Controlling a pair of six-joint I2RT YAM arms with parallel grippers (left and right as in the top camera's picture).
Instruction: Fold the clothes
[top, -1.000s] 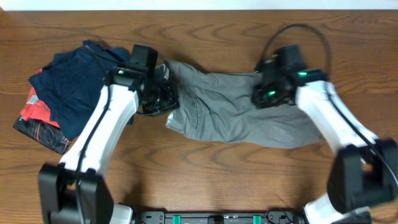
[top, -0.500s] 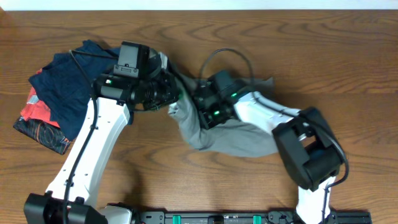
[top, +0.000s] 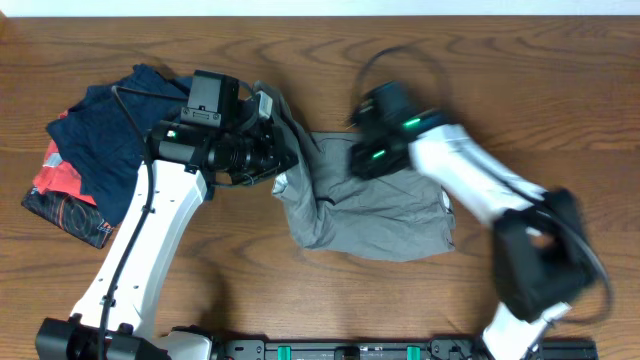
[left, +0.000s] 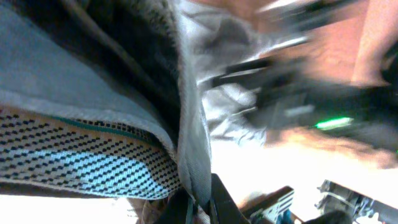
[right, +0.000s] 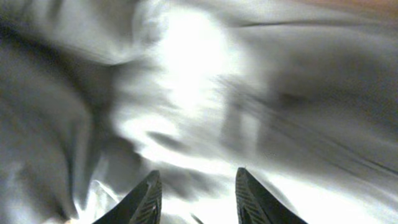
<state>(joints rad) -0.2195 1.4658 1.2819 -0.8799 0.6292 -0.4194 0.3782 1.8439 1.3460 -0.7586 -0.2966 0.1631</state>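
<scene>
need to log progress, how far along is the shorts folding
Done: the grey shorts look doubled over once, a compact but rumpled block on the table. In hand: the left jaws are shut on the mesh-lined waistband; the right jaws are open above the cloth, holding nothing. Left: lay that edge down, smooth the bunched left side, and probably fold once more.

My left arm (top: 150, 240) rises from the near left edge and bends at the wrist, so the left gripper (top: 283, 160) points toward the right. In its wrist view the fingers (left: 221, 200) are pinched tight on the shorts (top: 370, 215). My right arm (top: 470, 185) arcs in from the near right, smeared by blur, with the right gripper (top: 362, 165) facing down and its fingers (right: 151, 196) spread apart
</scene>
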